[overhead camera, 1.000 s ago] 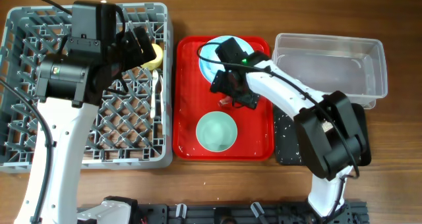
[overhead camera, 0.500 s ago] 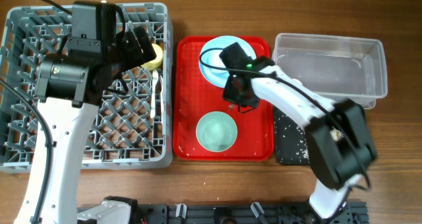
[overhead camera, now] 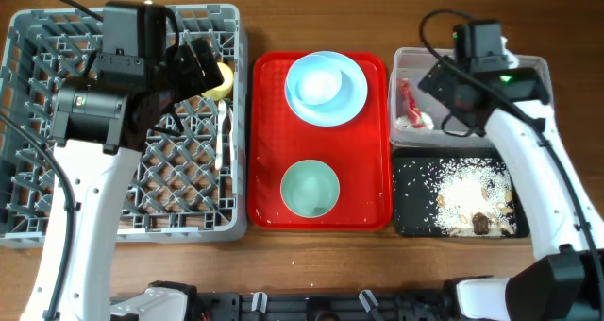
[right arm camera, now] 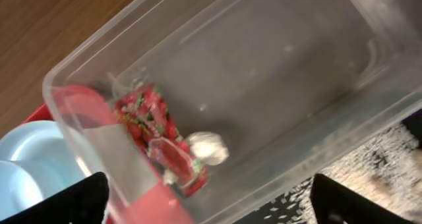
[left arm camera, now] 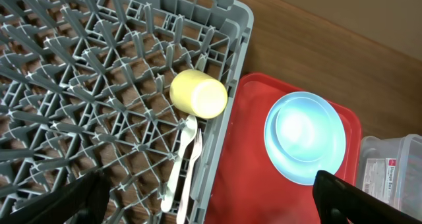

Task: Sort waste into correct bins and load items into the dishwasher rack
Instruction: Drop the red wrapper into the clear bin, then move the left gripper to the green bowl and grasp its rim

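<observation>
Plainly, both jaws gape empty; red wrapper [right arm camera: 155, 135] and tissue [right arm camera: 208, 148] lie in clear tub [right arm camera: 283, 72].

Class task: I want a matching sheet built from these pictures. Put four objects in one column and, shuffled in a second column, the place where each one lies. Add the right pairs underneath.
Objects
1. red wrapper
2. rice scraps
3. yellow cup
4. green bowl

Places
A. in the dishwasher rack
B. on the red serving tray
C. in the clear tub
D. in the black tray

Pairs: 1-C, 2-D, 3-A, 4-B
</observation>
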`<action>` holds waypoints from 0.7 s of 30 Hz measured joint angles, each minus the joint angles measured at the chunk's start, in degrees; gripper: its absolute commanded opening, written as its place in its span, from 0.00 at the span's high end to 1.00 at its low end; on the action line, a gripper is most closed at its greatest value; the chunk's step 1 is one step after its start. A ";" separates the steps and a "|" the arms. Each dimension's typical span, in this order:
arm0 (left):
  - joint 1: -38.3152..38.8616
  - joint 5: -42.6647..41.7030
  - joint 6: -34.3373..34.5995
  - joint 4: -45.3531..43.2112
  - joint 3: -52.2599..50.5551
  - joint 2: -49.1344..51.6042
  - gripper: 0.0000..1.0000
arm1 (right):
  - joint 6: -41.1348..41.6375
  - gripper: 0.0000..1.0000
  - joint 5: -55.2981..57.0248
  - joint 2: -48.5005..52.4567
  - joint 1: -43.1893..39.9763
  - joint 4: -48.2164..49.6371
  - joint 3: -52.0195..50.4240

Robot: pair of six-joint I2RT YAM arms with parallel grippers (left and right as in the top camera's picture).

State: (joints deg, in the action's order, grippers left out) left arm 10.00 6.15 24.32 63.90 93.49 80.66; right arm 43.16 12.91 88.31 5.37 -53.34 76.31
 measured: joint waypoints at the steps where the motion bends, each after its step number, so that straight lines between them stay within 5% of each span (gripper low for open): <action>1: 0.00 0.00 0.00 0.00 0.00 0.00 0.00 | -1.62 0.00 -0.09 0.00 -0.63 -0.02 0.00; 7: 0.00 0.00 0.02 0.00 0.00 0.00 0.00 | -8.79 0.00 -0.46 0.00 -1.07 0.20 0.00; 21: 0.00 -3.10 0.07 -8.02 0.02 0.00 0.00 | -9.01 0.00 -0.46 0.00 -1.07 0.20 0.00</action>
State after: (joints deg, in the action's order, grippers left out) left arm 10.00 3.05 24.38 55.88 93.51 80.66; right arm 34.15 12.45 88.31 4.29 -53.15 76.31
